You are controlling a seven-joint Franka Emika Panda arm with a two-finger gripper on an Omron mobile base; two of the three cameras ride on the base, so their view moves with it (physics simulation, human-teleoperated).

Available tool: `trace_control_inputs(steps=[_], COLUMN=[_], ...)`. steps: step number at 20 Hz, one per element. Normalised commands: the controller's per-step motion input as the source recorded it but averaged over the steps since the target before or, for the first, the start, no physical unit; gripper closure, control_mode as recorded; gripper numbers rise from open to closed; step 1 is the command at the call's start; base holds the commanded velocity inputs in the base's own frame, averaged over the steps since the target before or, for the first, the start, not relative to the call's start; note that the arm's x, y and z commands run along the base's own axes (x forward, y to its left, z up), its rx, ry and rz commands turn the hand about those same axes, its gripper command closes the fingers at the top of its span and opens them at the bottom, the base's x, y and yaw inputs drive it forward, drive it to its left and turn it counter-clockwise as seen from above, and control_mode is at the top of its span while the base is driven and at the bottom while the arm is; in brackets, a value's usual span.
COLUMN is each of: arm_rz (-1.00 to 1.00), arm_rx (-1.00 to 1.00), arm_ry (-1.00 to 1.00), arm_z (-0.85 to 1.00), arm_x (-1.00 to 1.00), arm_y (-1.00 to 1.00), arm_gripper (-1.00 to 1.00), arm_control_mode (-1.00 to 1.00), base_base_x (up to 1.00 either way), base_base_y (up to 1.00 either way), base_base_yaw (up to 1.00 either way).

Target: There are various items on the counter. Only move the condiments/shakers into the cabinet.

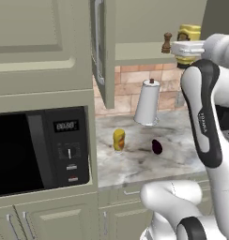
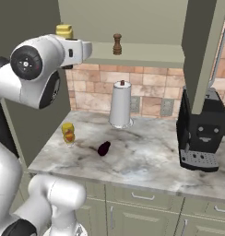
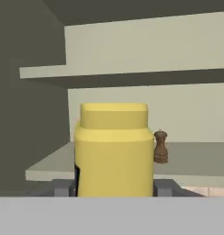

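Up at the open cabinet point(image 2: 133, 23), the bright yellow bottle point(image 3: 114, 149) stands upright between the jaws, which pinch its sides, level with the lower shelf point(image 3: 196, 160) and at its front edge. Ahead and just to its right the pepper shaker point(image 2: 117, 44) stands on that shelf. Down on the tabletop point(image 2: 146, 161) the amber bottle point(image 2: 68, 133) waits near the eggplant point(image 2: 103, 148) and the paper-towel roll point(image 2: 120, 105).

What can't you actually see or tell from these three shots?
- Whether the bottle rests on the cabinet floor: its base is cut off at the bottom of the hand view.
- Label on the amber bottle: too small, left base view.
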Motion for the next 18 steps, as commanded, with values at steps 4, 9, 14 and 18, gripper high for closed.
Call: trace_control_inputs(steps=[4,9,14,18], arm_rz=[-0.03,0.00,0.00,-0.01], arm_rx=[0.07,0.00,0.00,0.00], arm_ry=[-0.03,-0.24,-0.12,0.01], arm_z=[0.08,0.00,-0.04,-0.01], arm_x=[0.01,0.00,0.12,0.30], arm_y=[-0.05,0.00,0.00,0.00], arm_gripper=[1.00,1.00,1.00,1.00], arm_control_mode=[-1.00,-1.00,-1.00,-1.00], base_base_x=[0.00,0.00,0.00,0.00], base_base_y=[0.00,0.00,0.00,0.00], base_base_yaw=[0.00,0.00,0.00,0.00])
